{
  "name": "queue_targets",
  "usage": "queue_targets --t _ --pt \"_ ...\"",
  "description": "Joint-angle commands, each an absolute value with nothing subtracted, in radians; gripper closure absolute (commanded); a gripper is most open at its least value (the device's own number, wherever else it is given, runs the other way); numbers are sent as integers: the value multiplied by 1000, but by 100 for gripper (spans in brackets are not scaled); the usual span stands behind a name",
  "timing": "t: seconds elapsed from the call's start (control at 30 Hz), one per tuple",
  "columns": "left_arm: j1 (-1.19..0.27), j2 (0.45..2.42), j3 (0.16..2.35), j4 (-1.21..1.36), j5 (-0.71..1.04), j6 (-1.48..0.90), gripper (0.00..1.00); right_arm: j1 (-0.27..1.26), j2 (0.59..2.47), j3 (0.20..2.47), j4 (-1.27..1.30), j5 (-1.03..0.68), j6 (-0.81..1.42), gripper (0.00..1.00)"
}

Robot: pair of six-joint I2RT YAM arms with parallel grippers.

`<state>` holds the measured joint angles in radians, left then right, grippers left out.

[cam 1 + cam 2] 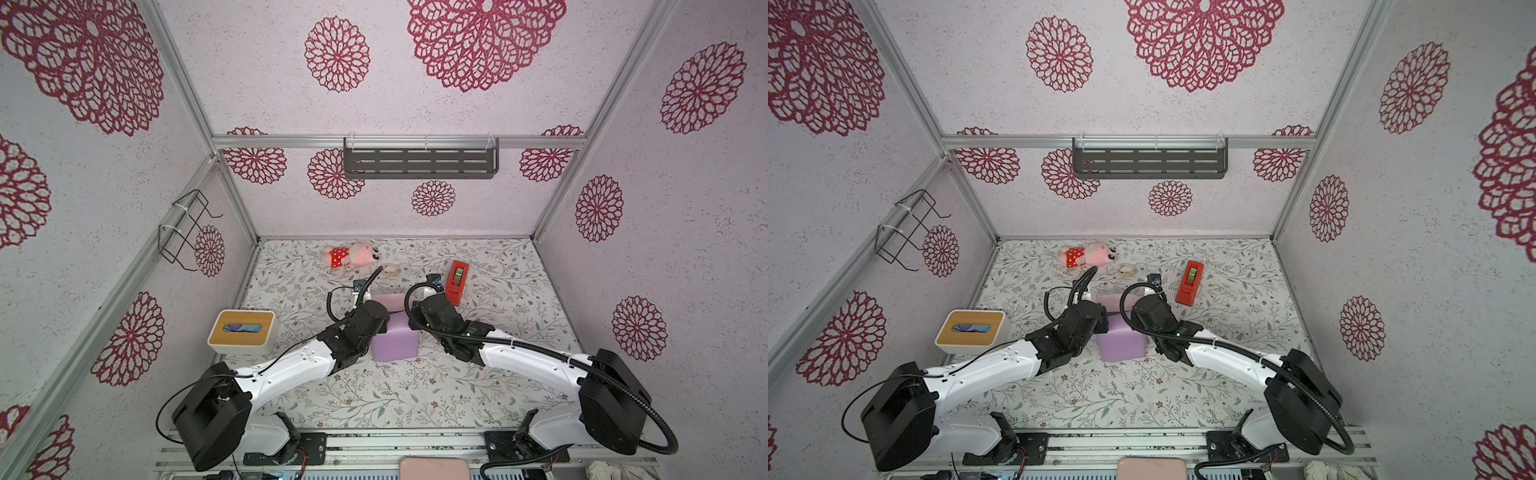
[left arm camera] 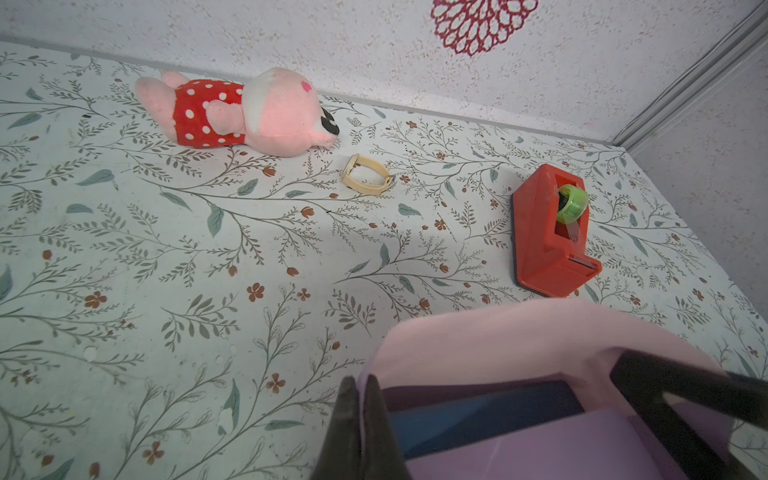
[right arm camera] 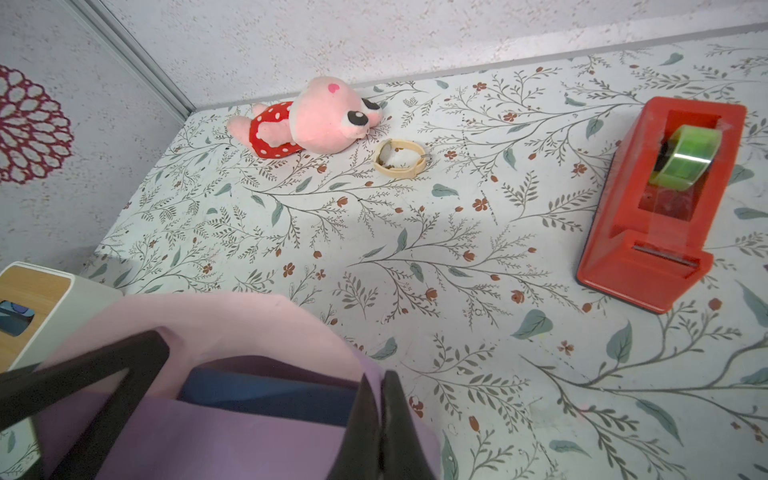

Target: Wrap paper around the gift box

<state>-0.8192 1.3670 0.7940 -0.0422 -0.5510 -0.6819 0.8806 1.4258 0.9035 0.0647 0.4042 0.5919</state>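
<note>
clamping the paper, left gripper and right gripper; only wrist views show the gift box

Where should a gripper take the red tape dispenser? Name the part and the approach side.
I'd grip the red tape dispenser across its long flat side walls, at the tall end around the green roll, coming down from above. It sits upright on its base, those walls parallel and close together; the low end carries the cutter blade.

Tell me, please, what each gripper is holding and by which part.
Both hold the paper: the left gripper pinches its edge left of the gift box, the right gripper its edge on the right.
</note>
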Motion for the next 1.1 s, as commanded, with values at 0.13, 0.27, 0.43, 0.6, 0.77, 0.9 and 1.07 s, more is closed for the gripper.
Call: queue_targets --t 0.13,0.27,0.43,0.6,0.77,0.9,1.07 --pt "-818 1374 798 -39 -555 -681 100 887 1416 943 26 425 569 98" --pt "-818 1372 798 -43 -556 -678 100 879 1361 935 12 395 536 72" --pt "-818 1365 795 -46 -556 -678 100 840 1246 875 0 271 516 40" --pt "-817 1360 792 -47 -556 -679 100 834 1205 795 48 234 531 24" --pt "-817 1359 793 -49 -559 -678 100 838 1280 812 77 221 538 27" --pt "-818 1362 797 -49 -557 -679 100 838 1327 826 81 257 536 37" --pt "-817 1352 800 -52 -550 -684 84 837 1351 797 75 290 554 49"
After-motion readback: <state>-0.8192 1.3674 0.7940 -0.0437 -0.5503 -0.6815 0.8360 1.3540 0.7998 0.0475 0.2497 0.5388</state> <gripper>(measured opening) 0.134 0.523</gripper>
